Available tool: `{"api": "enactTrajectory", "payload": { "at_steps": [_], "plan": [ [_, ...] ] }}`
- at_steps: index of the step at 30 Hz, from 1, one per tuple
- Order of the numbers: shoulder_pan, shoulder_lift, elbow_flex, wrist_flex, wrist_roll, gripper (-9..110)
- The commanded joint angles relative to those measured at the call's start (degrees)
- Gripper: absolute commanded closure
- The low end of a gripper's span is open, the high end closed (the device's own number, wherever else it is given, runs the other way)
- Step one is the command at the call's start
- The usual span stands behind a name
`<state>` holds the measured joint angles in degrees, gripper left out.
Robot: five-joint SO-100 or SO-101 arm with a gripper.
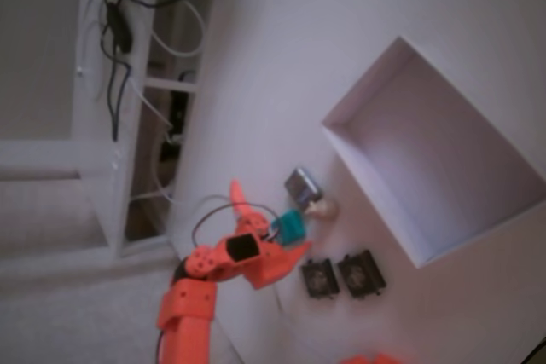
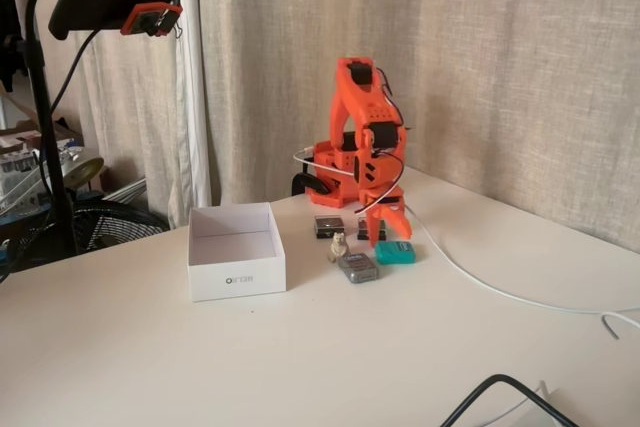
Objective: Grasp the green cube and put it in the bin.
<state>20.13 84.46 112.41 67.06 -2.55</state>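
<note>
Fixed view: open jaws straddling green cube (image 1: 293, 226)

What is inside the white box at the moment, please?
Nothing shows inside the white box; its bare floor is visible from above. The green cube sits outside on the table, at the gripper.

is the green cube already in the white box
No, the green cube sits on the table beside the gripper, well apart from the empty bin.

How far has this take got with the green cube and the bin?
Done: the arm has reached the green cube, pincer open around it. In hand: the grasp; the cube still sits on the table in both fixed views. Left: close, lift, carry and drop into the bin, which looks empty.
</note>
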Motion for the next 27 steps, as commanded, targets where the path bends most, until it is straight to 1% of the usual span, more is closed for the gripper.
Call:
{"api": "enactTrajectory", "payload": {
  "at_steps": [1,6,20,23,27],
  "plan": [
    [-1.6,-0.4,-1.6,-2.0,0.1,14],
    [-3.3,-1.0,-1.8,-3.3,0.1,14],
    [-2.2,-2.0,-1.2,-4.0,-0.1,15],
    [-2.1,-2.6,-1.1,-6.5,0.0,15],
    [-2.1,-2.6,-1.0,-6.8,0.0,15]
  ]
}}
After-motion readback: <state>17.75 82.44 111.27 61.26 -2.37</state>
